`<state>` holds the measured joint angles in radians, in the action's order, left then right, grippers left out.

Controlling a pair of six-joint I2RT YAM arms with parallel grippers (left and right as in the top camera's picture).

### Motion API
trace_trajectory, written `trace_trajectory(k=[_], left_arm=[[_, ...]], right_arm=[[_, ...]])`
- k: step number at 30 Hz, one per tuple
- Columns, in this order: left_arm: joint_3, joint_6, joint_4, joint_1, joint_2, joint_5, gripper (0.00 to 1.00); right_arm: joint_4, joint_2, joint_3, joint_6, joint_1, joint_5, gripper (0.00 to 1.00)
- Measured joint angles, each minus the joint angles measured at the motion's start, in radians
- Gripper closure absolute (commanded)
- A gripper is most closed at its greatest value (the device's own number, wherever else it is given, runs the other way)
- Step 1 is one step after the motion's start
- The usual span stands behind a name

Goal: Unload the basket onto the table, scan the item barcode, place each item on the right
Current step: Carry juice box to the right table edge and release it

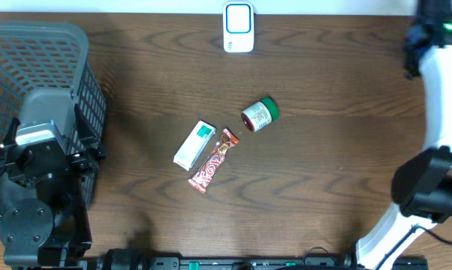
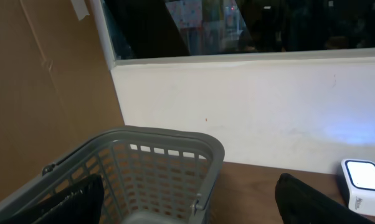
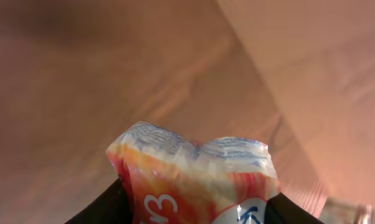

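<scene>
An orange and white plastic packet point(image 3: 194, 174) fills the right wrist view, and my right gripper point(image 3: 197, 208) is shut on it, a dark finger on each side. Behind it I see only a blurred brown surface. The white scanner point(image 1: 239, 27) stands at the table's far edge and shows low on the right in the left wrist view as the scanner point(image 2: 364, 180), its face lit. My left gripper point(image 2: 200, 208) is open with nothing in it, over the grey basket point(image 2: 169, 146). The right gripper itself is at the top right of the overhead view.
A white and green box point(image 1: 194, 144), a red candy bar point(image 1: 212, 161) and a green-lidded jar point(image 1: 259, 115) lie mid-table. The grey basket point(image 1: 61, 45) takes the left end under the left arm point(image 1: 38, 157). The right arm point(image 1: 440, 105) runs along the right edge.
</scene>
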<state>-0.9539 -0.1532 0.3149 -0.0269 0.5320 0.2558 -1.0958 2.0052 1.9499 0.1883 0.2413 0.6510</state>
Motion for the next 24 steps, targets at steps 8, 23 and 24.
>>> trace_trajectory(k=[8, 23, 24], left_arm=[[0.000, 0.000, 0.000, 0.000, 0.000, 0.000, 0.13], [0.000, 0.000, 0.001, 0.000, 0.000, 0.000, 0.13], [0.000, 0.000, 0.000, 0.000, 0.000, 0.000, 0.13]], right_arm=[[0.153, 0.035, -0.196, 0.039, 0.255, -0.140, 0.55], [0.257, 0.059, -0.359, 0.049, 0.411, -0.269, 0.01], [0.238, 0.059, -0.345, 0.050, 0.410, -0.297, 0.01]])
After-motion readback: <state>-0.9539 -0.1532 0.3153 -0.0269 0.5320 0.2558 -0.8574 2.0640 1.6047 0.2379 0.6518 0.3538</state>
